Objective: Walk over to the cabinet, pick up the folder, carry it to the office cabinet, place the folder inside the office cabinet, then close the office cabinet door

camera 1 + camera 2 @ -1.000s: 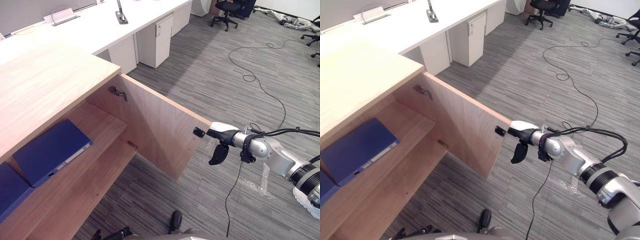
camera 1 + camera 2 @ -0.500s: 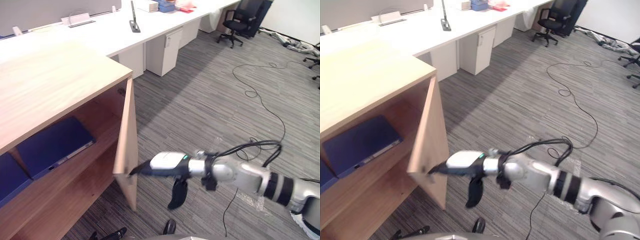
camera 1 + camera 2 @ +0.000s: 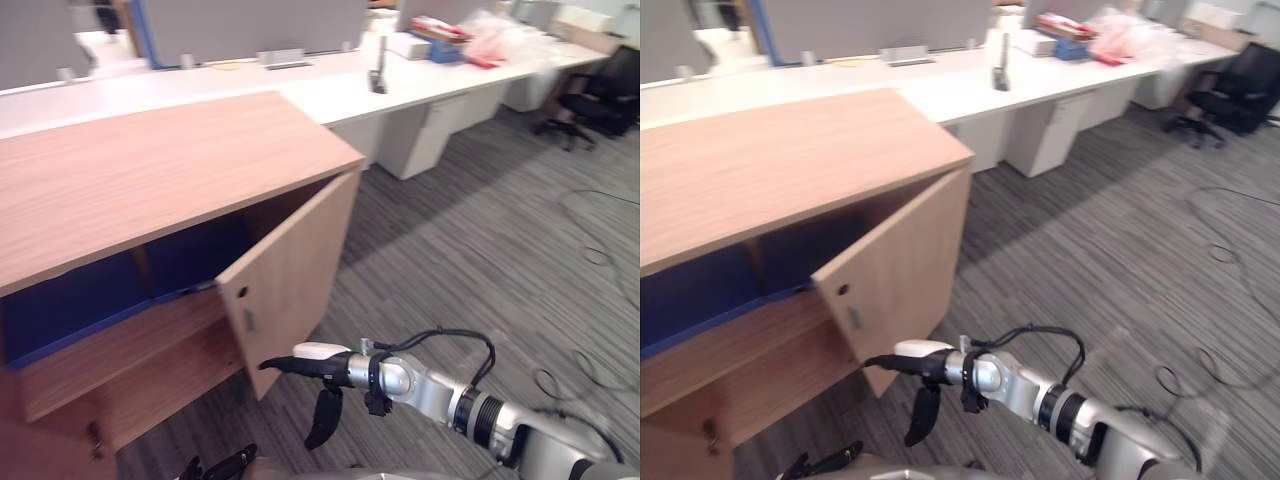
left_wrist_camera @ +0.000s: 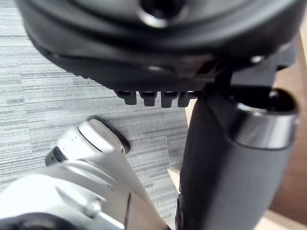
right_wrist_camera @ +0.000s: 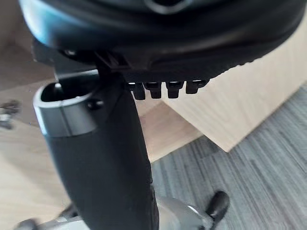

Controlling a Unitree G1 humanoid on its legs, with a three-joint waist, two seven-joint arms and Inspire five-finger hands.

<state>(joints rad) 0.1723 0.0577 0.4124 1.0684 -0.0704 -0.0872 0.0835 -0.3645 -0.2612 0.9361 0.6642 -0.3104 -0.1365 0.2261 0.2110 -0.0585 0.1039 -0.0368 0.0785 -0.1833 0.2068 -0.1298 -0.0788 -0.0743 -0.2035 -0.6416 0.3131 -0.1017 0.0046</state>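
A long white desk runs across the back of the room, with a grey partition screen standing behind it and a white drawer pedestal tucked under its front edge. On the desk stand a slim black upright object and a low white tray near the screen, and farther along lie a stack of papers or books and a crumpled pinkish plastic bag. A black office chair stands at the far end, on a grey striped carpet that covers the floor.
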